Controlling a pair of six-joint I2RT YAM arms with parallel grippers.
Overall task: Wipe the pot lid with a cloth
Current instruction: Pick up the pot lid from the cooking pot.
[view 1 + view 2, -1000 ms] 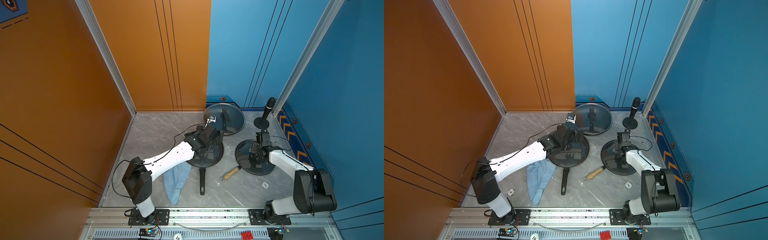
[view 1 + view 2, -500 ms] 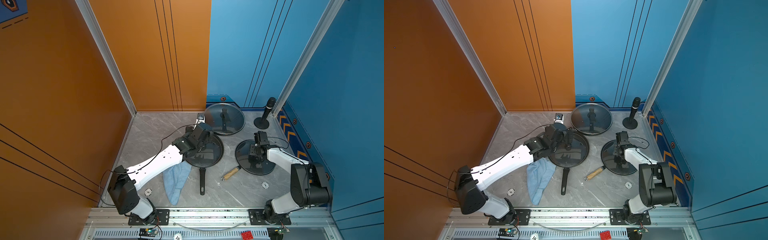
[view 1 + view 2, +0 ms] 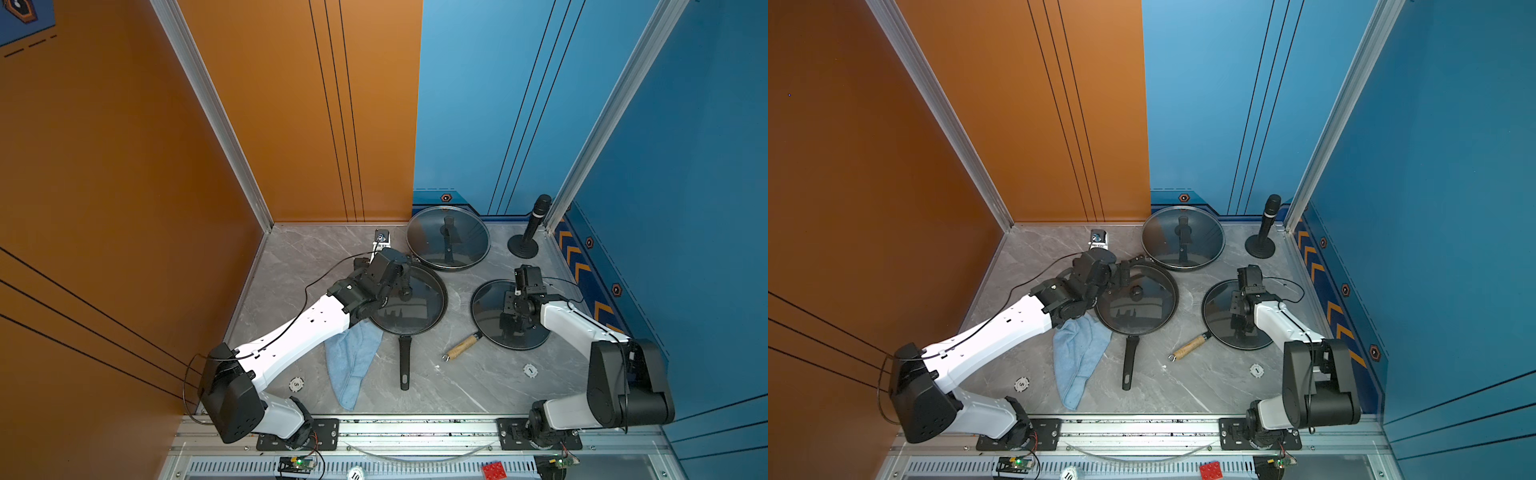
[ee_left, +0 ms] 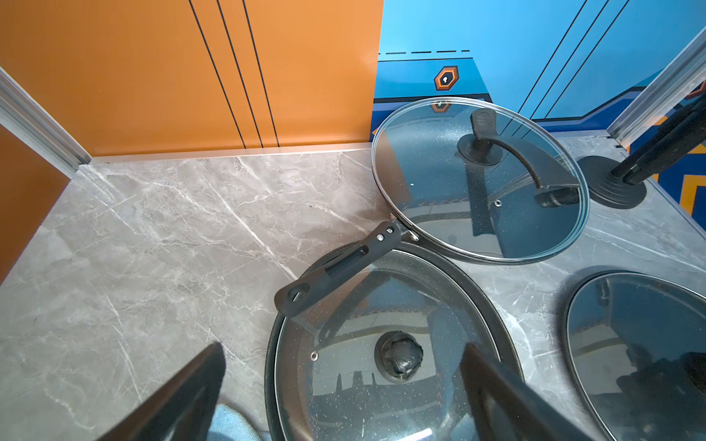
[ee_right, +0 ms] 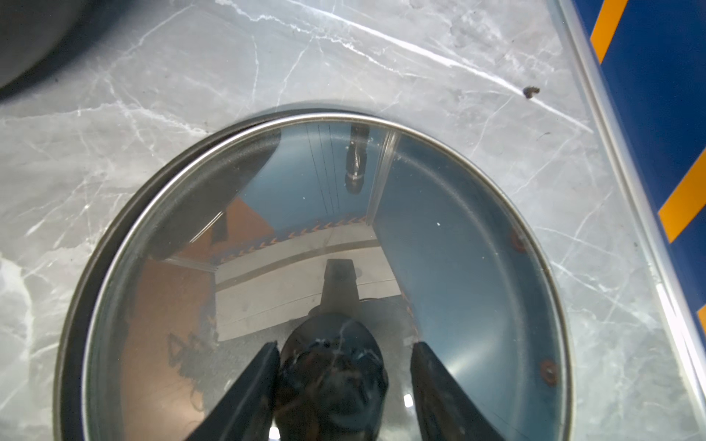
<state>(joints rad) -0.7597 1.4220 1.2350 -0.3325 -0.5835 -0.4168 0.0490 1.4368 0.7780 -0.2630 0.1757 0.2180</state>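
Straddling the knob (image 5: 332, 382) of the pot lid (image 5: 458, 248), right hand (image 5: 345, 345) partly open, not yet clamped
Left hand (image 4: 342, 345) wide open above the frying-pan lid (image 4: 420, 313); cloth (image 3: 353, 357) lies on counter (image 3: 291, 257)

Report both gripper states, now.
Left gripper: open, empty.
Right gripper: open around the lid knob, with a gap on one side.
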